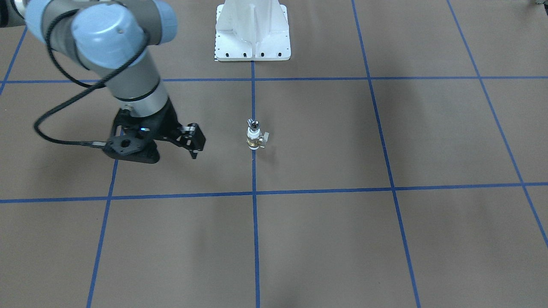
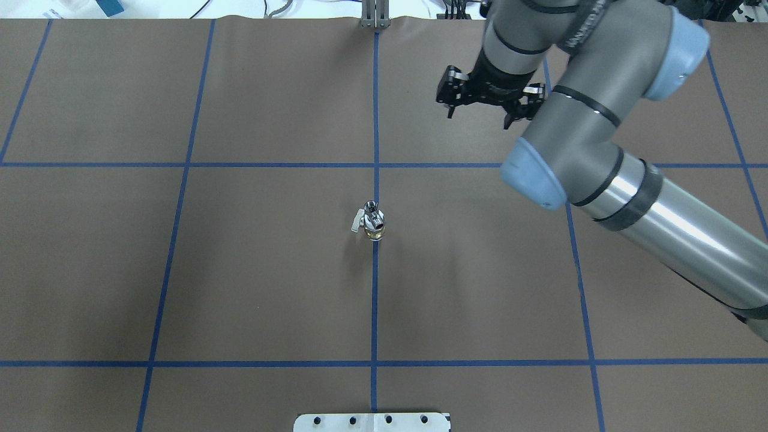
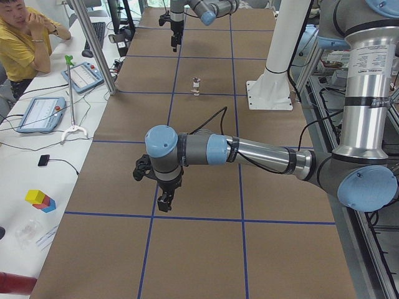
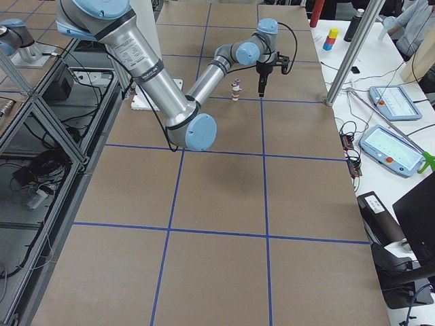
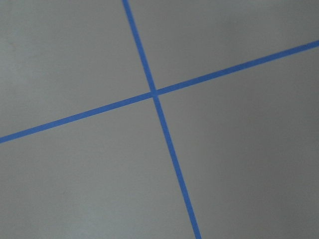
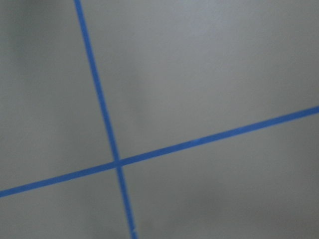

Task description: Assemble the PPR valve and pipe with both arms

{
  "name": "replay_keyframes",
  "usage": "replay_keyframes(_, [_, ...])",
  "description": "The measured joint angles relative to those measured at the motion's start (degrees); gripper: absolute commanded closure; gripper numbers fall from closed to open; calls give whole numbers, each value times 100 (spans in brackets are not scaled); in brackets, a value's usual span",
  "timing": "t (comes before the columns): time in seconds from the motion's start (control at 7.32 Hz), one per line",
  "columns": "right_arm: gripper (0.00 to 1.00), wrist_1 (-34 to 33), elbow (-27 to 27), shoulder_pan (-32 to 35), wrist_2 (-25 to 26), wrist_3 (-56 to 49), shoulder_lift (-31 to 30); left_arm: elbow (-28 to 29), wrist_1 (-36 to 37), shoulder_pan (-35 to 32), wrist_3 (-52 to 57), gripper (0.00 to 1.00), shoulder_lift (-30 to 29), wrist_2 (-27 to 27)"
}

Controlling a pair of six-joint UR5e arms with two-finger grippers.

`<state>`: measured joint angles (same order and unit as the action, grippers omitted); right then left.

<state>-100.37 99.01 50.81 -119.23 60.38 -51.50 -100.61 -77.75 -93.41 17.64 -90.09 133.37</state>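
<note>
The PPR valve point(image 1: 254, 139) stands upright on the blue centre line, white with a brass band and its small handle point(image 2: 357, 222) to one side. The silver pipe point(image 1: 255, 125) sits on its top end; it also shows in the overhead view point(image 2: 373, 215). My right gripper point(image 2: 480, 115) is open and empty, hovering well away from the valve, beyond it and to the right in the overhead view. One of its fingers point(image 1: 195, 143) shows in the front view. My left gripper point(image 3: 163, 200) shows only in the exterior left view, low over the table far from the valve; I cannot tell whether it is open.
The white pedestal base point(image 1: 252, 30) stands at the robot's edge of the table. Blue tape lines point(image 5: 154, 93) grid the brown surface. Along the far edge are a metal post point(image 3: 93, 50), tablets point(image 3: 40, 112) and a seated person point(image 3: 25, 37).
</note>
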Motion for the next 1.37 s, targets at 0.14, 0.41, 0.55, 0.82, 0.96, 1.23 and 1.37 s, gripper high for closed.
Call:
replay_keyframes(0.14, [1,2,183,397,-160,-827,-498,27,-2,-84,-174,0,49,-1])
replay_keyframes(0.41, [1,13,295,1384,-542,-2919,-1488,14,-30,-140,-682,0,162,7])
replay_keyframes(0.55, [1,18,293,1907,-630,-4067,-2011,-31,-38,-156,-772,0,210,6])
replay_keyframes(0.82, [1,3,199,2843,-668,-6054,-2899,-141,-158,-171,-798,0,359,-6])
replay_keyframes(0.96, [1,-3,156,3266,-673,-6745,-3285,-164,-310,-171,-805,0,465,-16])
replay_keyframes(1.23, [1,-5,133,3994,-713,-7522,-3946,-94,-629,-169,-831,0,537,-32])
replay_keyframes(1.37, [0,1,133,4342,-795,-7635,-4203,-102,-680,-168,-835,0,536,-38])
